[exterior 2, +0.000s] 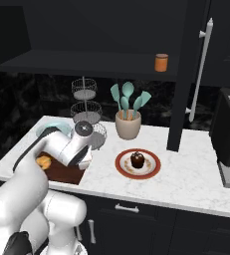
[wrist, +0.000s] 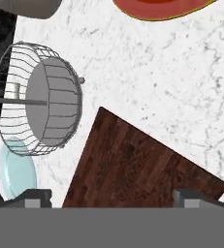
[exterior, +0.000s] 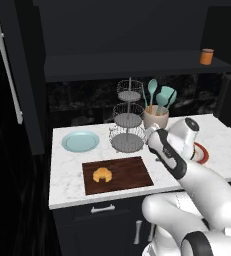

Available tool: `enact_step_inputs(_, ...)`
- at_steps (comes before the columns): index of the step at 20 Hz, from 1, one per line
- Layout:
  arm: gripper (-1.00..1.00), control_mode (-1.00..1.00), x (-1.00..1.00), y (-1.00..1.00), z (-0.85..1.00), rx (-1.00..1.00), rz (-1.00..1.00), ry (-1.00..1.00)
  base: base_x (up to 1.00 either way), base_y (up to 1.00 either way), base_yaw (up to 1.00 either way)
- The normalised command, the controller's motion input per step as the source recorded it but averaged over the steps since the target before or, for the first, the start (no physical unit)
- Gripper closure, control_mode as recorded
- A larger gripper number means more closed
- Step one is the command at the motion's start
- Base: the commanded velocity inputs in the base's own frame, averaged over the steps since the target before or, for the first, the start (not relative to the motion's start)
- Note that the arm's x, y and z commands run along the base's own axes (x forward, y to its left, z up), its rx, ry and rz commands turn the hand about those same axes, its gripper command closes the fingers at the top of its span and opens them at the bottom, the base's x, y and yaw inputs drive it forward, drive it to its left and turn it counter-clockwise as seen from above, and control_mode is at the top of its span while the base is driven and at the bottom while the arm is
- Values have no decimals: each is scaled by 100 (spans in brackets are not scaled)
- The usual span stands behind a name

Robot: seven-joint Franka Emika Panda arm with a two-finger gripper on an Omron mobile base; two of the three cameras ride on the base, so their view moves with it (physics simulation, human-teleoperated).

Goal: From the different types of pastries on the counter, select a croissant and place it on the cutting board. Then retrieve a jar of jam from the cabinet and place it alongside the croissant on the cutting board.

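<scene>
The gripper (wrist: 113, 196) hangs over the near part of the cutting board (wrist: 133, 169) with its fingers (wrist: 33, 197) spread wide and nothing between them. The croissant (exterior: 102, 174) lies free on the board off to their left, and a wire tiered stand (wrist: 40, 99) and a light blue plate (wrist: 17, 169) stand beyond the board's far edge. Further out, the chocolate cake (exterior 2: 137, 160) sits on its red-rimmed plate (exterior 2: 151, 169) on the counter (exterior 2: 186, 174) to their right, and well above, the jar of jam (exterior: 206, 56) stands upright on the cabinet (exterior: 137, 62) shelf.
</scene>
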Motion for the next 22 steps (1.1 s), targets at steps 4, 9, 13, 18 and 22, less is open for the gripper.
enact_step_inputs(4, -100, -100, -26, -60, 44, -37, 18, -28, 0, 0, 0)
enact_step_inputs(9, -100, -100, -56, -42, 43, -49, 32, -42, 0, 0, 0)
enact_step_inputs(13, -100, -100, -73, -37, 41, -50, 36, -49, 0, 0, 0)
enact_step_inputs(18, -100, -100, -64, -14, 33, -42, 30, -44, 0, 0, 0)
enact_step_inputs(22, -100, -100, -4, 0, 0, 1, 0, 0, 0, 0, 0)
